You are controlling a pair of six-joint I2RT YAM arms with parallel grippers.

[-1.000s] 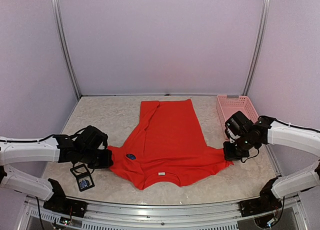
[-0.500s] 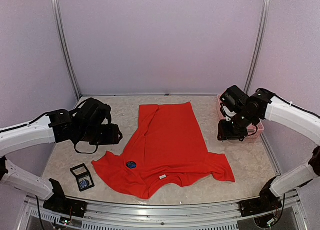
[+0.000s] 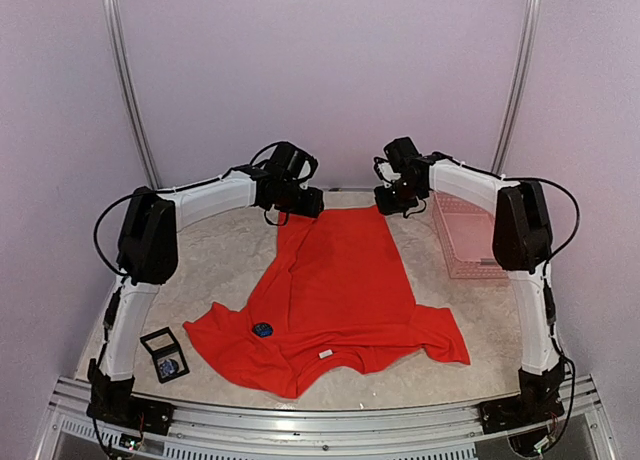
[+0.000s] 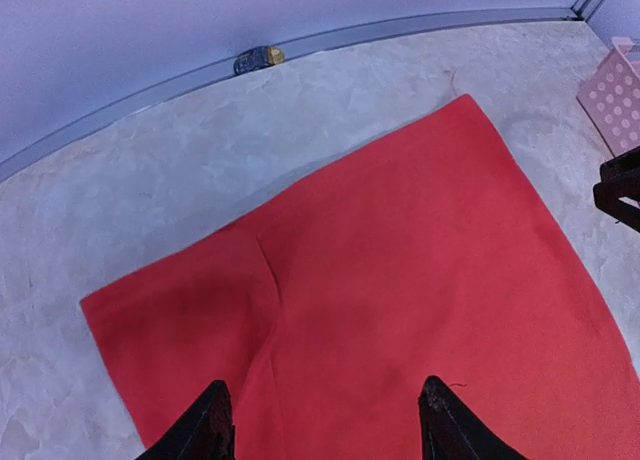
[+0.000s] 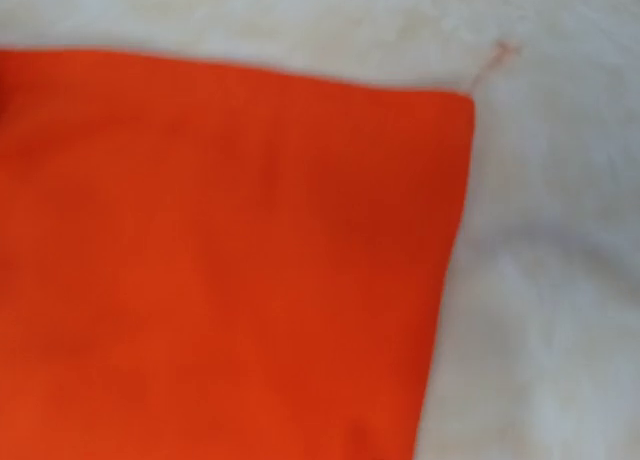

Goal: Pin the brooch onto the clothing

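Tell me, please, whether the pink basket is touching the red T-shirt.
Apart: the top view shows bare table between the pink basket and the T-shirt.

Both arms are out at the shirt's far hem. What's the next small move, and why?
Probably lower the left claw onto the T-shirt hem and close: it hangs open above the cloth, and a fold runs down that side, so pulling it flat seems due.

Pale marbled table, red T-shirt spread flat across its middle — neckline toward the near edge, pink perforated basket at the right side, small black box (near-left corner) close to a sleeve.
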